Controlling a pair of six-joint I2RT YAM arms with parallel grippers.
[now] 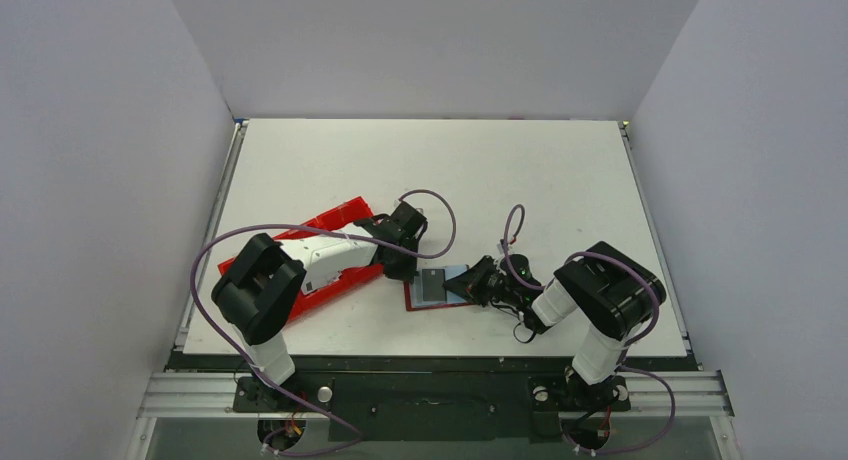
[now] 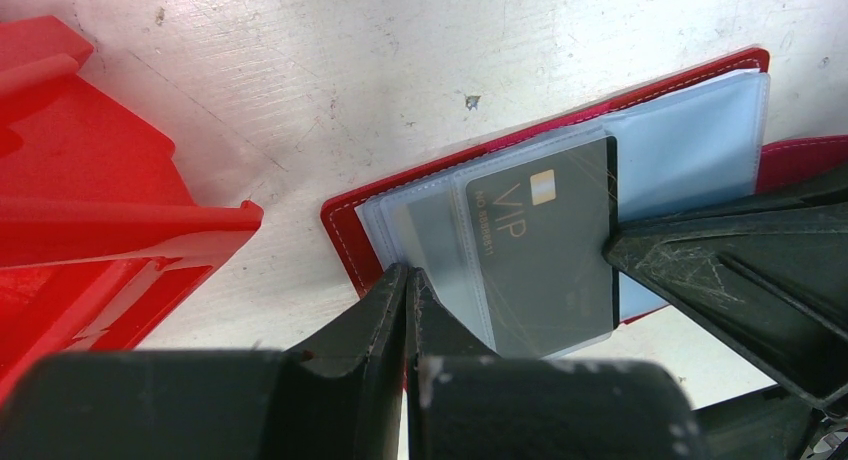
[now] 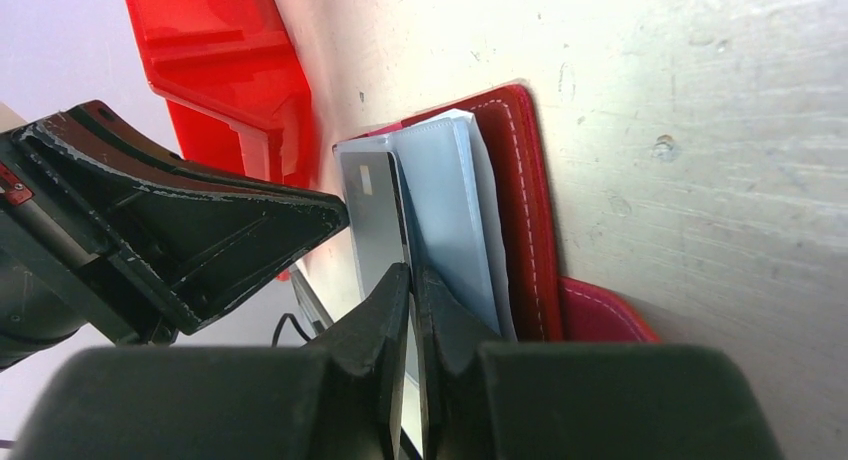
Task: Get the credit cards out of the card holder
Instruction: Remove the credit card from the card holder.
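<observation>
The card holder (image 1: 442,302) lies open on the table, a red cover (image 2: 345,248) with pale blue sleeves (image 3: 445,210). A grey credit card (image 2: 545,255) marked VIP sticks partway out of a sleeve. My left gripper (image 2: 410,273) is shut, its tips pinching the sleeve's left edge between them. My right gripper (image 3: 411,270) is shut on the right edge of the credit card (image 3: 372,205). In the top view the left gripper (image 1: 405,268) and the right gripper (image 1: 470,283) flank the holder. One of the right fingers (image 2: 700,265) meets the card's edge.
A bright red compartment tray (image 1: 335,220) lies just left of the holder, under the left arm (image 1: 320,255), and shows in both wrist views (image 2: 110,220) (image 3: 220,70). The holder's red strap tab (image 3: 600,315) lies on the table at its right side.
</observation>
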